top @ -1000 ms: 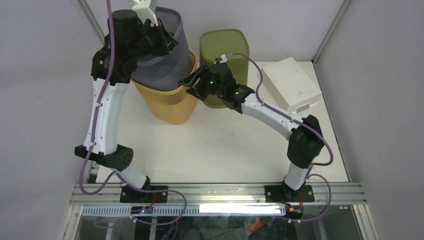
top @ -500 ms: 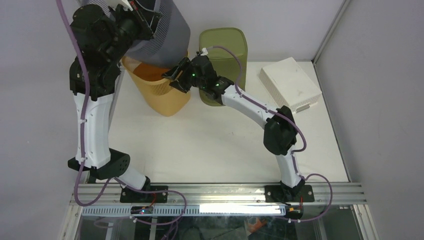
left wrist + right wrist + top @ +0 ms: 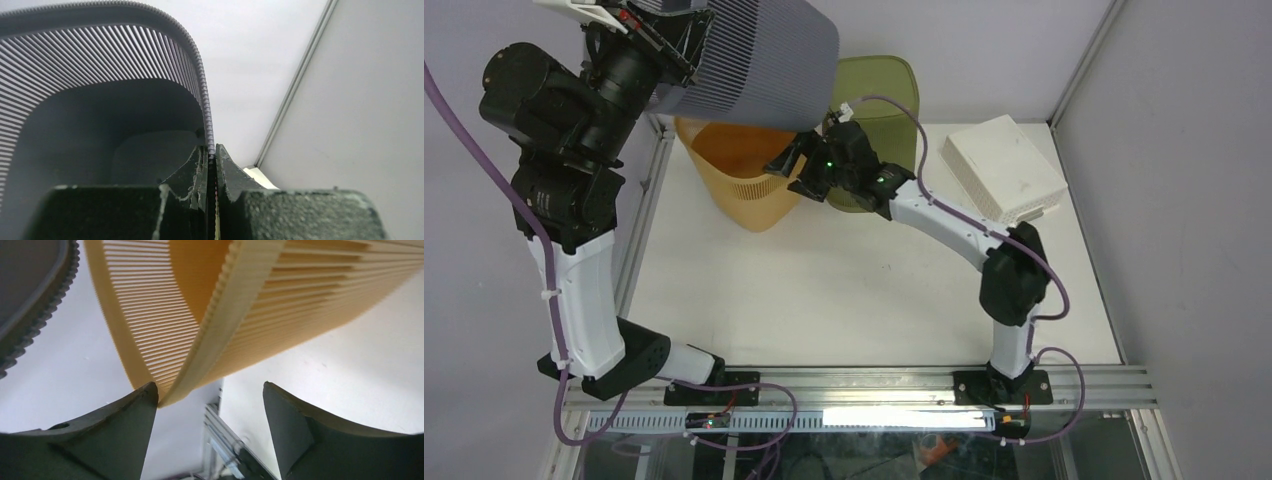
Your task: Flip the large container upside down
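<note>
I have the left tool (image 3: 211,152) clenched on the rim of the large grey container (image 3: 754,55), one finger inside the mouth and one outside with the slatted wall pinched between them. The container hangs in the air over the far-left corner of the worktop (image 3: 874,290), clear of everything and above the orange basket (image 3: 744,200) that stands there. From the top view it looks tipped about onto its side: the mouth faces the left edge where my tool holds it, the closed base points toward the right edge, so the long axis runs roughly along the far edge. The container reaches away from the left tool to the right, and a further roll of that wrist is, I judge, what brings the mouth down. The right tool (image 3: 210,390) is released, jaws spread on either side of the orange basket's rim without gripping it, just in front of the green bin (image 3: 879,85).
</note>
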`<state>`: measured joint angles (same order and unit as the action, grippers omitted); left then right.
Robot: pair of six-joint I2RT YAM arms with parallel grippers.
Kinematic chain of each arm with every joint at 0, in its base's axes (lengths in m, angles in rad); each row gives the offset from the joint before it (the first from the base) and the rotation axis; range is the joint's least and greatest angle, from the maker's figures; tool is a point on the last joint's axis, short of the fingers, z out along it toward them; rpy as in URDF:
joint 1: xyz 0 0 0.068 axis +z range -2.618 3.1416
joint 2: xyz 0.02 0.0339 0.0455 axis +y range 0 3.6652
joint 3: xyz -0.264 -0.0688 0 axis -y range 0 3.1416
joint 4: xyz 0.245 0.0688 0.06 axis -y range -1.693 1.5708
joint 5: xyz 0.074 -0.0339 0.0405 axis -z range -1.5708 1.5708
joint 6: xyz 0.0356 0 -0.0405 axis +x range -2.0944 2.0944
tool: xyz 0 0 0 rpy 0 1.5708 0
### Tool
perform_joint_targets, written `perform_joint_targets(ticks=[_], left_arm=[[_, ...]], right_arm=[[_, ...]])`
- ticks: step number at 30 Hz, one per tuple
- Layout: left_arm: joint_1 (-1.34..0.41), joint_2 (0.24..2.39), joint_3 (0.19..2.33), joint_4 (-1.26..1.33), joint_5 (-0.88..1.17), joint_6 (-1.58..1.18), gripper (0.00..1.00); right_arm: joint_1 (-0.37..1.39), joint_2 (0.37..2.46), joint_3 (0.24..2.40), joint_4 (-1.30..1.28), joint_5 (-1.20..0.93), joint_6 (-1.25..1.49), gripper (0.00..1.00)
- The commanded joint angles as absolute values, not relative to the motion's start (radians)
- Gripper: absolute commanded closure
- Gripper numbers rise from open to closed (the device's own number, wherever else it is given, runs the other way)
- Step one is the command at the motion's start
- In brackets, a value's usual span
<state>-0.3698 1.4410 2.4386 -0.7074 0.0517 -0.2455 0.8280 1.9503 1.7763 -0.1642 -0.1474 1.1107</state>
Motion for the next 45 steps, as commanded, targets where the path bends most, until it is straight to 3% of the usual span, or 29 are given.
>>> perform_joint_targets(ticks=[1,6,18,22,26,33,38,45], left_arm=[[-0.396,1.398,2.435,-0.609,0.11,-0.295,1.0],[-0.396,1.38,2.425,-0.603,0.12,-0.293,1.0],[-0.396,1.364,2.418,-0.589,0.179,-0.313,1.0],[-0.396,1.369,2.41,-0.578,0.295,-0.388,1.0],[-0.396,1.382,2.355,-0.515,0.449,-0.489,1.0],[-0.397,1.348,2.197,-0.436,0.534,-0.57,1.0],[-0.412,1.32,2.063,-0.398,0.616,-0.644,1.0],[-0.542,1.275,1.834,-0.367,0.579,-0.667,1.0]], right_arm=[[0.834,1.685,1.617,-0.131,-0.178,0.937,0.19],[0.833,1.433,1.402,-0.19,-0.107,0.782,0.13],[0.807,1.235,1.346,-0.364,0.006,0.657,0.09],[0.723,1.08,1.304,-0.429,0.057,0.578,0.02],[0.51,0.952,1.33,-0.524,-0.013,0.512,0.01],[0.312,0.962,1.505,-0.746,-0.068,0.448,0.01],[0.284,0.996,1.584,-0.796,-0.068,0.448,0.01],[0.284,1.007,1.574,-0.802,-0.028,0.445,0.01]])
